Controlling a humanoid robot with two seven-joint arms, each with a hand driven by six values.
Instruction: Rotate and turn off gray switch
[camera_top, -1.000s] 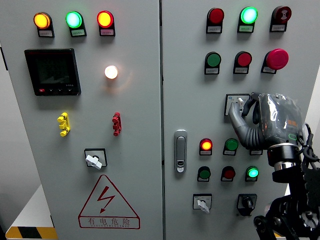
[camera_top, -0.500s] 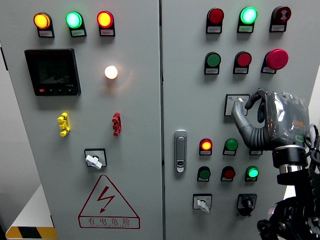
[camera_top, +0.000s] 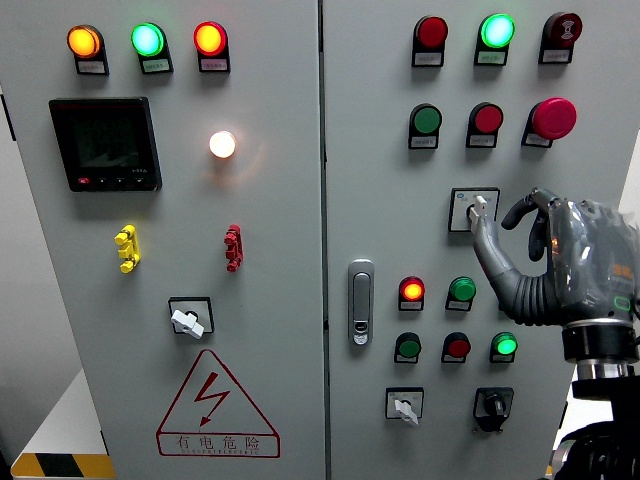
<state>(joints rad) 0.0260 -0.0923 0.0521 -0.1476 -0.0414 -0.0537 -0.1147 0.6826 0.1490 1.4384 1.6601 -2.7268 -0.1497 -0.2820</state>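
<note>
We saw a gray control cabinet with two doors. The left door carried a red warning triangle (camera_top: 217, 402) with a lightning bolt and the characters 有电危险. On the right door, the gray switch (camera_top: 477, 210) sat on its square plate below a row of green and red buttons, its handle pointing up. Our right hand (camera_top: 560, 262) hovered just right of it, fingers curled loosely and holding nothing, thumb tip near the handle. Lit indicator lamps (camera_top: 411, 291) sat close below; bare panel lay to the switch's left.
</note>
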